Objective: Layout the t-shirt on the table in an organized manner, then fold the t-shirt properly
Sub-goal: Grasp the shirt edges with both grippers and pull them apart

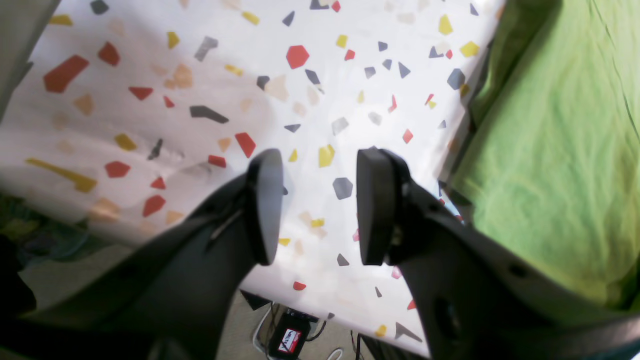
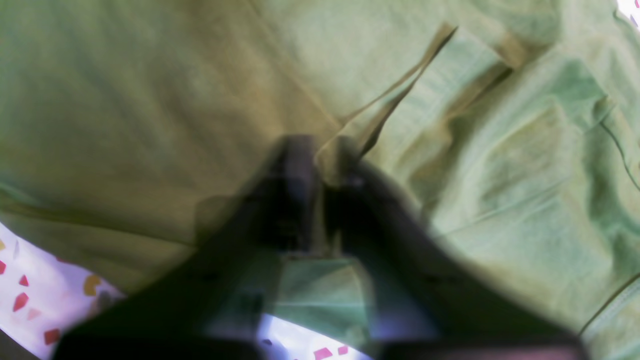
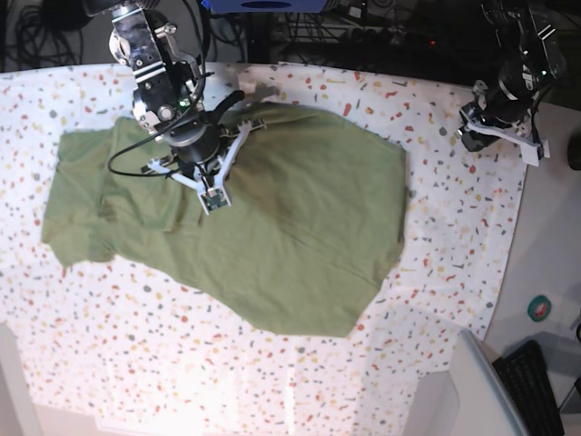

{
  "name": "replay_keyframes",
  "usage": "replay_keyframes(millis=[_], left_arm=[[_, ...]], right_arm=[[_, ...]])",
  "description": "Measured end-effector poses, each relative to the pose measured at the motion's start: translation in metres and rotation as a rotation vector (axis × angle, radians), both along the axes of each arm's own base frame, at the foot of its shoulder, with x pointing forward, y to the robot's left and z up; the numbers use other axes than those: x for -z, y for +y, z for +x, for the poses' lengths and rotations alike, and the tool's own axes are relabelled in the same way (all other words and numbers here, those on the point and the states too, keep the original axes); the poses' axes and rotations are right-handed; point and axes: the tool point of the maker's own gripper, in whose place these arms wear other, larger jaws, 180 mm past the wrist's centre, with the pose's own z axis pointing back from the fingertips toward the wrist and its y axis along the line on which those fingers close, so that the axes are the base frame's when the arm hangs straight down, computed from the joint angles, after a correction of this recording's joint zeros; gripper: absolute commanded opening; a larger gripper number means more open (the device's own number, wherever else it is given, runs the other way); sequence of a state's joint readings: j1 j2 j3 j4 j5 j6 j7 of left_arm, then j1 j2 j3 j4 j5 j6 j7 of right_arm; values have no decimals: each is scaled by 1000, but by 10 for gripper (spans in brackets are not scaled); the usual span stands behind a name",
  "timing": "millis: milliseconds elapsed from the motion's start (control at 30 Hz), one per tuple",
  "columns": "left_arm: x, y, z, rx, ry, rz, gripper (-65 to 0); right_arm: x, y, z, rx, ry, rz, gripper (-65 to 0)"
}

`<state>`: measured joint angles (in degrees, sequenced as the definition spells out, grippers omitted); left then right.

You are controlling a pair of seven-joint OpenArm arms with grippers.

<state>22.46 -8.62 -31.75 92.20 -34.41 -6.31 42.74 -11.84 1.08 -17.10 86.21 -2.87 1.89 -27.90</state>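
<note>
Left wrist view: the left gripper [image 1: 317, 205] hangs tilted over the table [image 1: 210, 90], its two dark fingers [image 1: 265, 205] set apart with only the speckled cloth showing in the gap, so the claw stands open and holds nothing. The t-shirt [image 1: 555, 150] lies to the right in this view, its edge resting on the cloth close beside the right-hand finger but not touching it. Below the table's edge a small black box [image 1: 289, 340] sits on the floor among cables; it carries a red-and-white label whose writing is too small to read.

Right wrist view: the picture is blurred. The right gripper [image 2: 325, 170] points into the t-shirt [image 2: 150, 100], and a ridge of the olive fabric rises between its two dark fingers [image 2: 295, 180], which stand nearly together on it; the claw pinches the cloth. Wrinkles and a folded flap run up and to the right from the pinch. A strip of the table [image 2: 35, 295] shows at the lower left corner.

Base view: the right arm reaches in from the top left, its gripper [image 3: 214, 198] down on the upper left part of the t-shirt [image 3: 300, 236], which spreads rumpled across the middle of the table [image 3: 182, 363], one sleeve toward the left edge. The left gripper [image 3: 477, 134] is held near the table's far right edge, well apart from the shirt. A round green and red object [image 3: 540, 307] lies on the grey surface beyond the cloth, and part of a keyboard [image 3: 526, 377] shows at the lower right corner.
</note>
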Motion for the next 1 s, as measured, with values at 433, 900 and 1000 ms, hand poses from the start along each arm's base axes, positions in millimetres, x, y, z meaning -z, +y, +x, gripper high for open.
replay_keyframes(millis=[433,900,1000], left_arm=[[5,-173,109,453,-72,-159,-418],[59,-261,163,646,-59,-92,-421],[60,-254,157,664,-71,-54,-421]], right_arm=[[-23,-65,-56,195,-3,-8,-650],[21,-121,-130,537,147,143,-650],[26,-103,-133,522,179,189,-650]])
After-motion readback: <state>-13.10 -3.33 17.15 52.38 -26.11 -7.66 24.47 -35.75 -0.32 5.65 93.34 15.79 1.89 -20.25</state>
